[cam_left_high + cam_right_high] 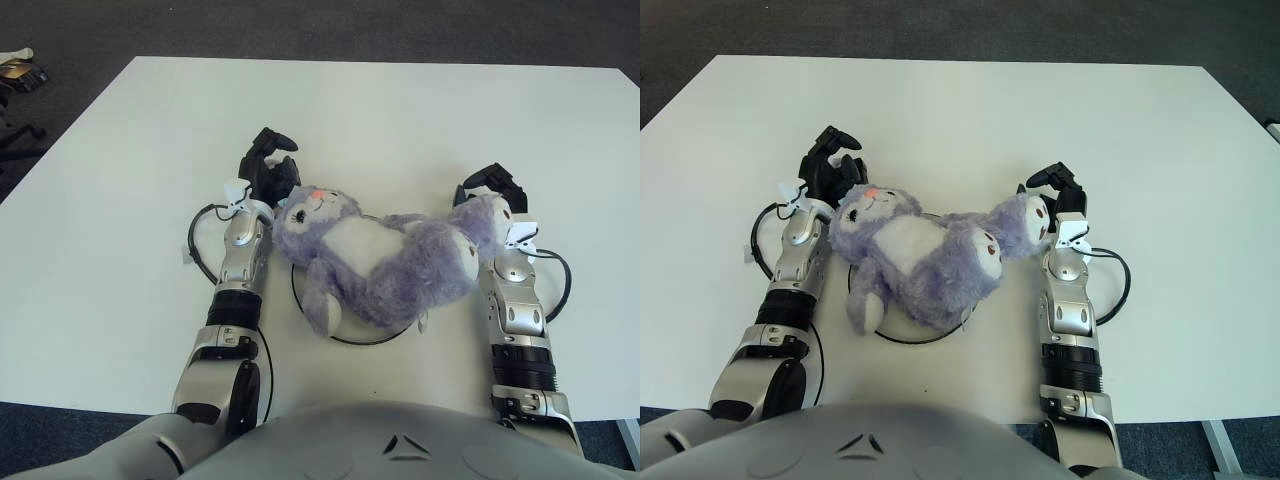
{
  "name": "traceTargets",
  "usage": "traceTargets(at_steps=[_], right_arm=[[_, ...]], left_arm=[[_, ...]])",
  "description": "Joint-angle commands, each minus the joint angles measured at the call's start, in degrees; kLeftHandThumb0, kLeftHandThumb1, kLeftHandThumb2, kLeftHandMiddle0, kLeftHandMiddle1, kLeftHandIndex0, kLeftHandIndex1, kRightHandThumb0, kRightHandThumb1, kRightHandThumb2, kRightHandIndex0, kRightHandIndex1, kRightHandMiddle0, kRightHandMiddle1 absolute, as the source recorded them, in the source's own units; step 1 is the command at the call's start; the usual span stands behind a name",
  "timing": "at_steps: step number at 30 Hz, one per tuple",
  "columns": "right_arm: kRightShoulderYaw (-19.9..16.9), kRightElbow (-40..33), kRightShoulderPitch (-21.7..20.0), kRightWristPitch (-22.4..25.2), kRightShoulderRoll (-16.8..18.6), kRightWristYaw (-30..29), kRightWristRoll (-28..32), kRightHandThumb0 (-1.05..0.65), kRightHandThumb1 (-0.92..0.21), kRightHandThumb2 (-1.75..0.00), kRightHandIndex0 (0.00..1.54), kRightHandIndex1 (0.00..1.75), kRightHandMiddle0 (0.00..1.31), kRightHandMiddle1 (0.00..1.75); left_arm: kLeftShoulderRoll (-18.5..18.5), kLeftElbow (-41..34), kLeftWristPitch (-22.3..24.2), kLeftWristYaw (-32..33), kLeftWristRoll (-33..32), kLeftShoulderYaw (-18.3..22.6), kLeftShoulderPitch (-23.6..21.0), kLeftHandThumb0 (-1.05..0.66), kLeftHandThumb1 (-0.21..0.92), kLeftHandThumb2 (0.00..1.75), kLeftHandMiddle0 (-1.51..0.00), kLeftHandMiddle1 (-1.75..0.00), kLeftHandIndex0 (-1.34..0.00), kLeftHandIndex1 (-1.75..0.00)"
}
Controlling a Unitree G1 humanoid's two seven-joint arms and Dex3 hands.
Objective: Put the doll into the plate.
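A fluffy purple doll (375, 255) lies on its back across a white plate with a dark rim (350, 338), head to the left and legs reaching right past the rim. My left hand (268, 165) is just left of and behind the doll's head, fingers shut and holding the doll's ear. To the right, my right hand (492, 185) is at the doll's far foot with its fingers shut. Most of the plate is hidden under the doll.
The white table (380, 110) stretches far behind the hands. Black cables loop beside each wrist (195, 245). Dark carpet surrounds the table, with a small object on the floor (15, 68) at the far left.
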Motion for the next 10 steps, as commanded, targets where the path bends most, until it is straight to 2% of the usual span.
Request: traceTargets(at_steps=[1, 10], right_arm=[[0.39, 0.21, 1.94, 1.96, 0.52, 0.2, -0.34, -0.49, -0.3, -1.34, 1.28, 1.75, 0.63, 1.75], [1.12, -1.31, 2.38, 3.79, 0.49, -0.01, -1.04, -0.49, -0.29, -1.35, 1.29, 1.75, 0.64, 1.75]], left_arm=[[-0.37, 0.31, 0.99, 0.53, 0.47, -0.47, 2.14, -0.49, 0.29, 1.34, -1.3, -1.75, -0.63, -1.75], [-0.18, 0.35, 0.91, 1.15, 1.15, -0.58, 2.12, -0.49, 0.29, 1.34, -1.3, -1.75, -0.63, -1.75]])
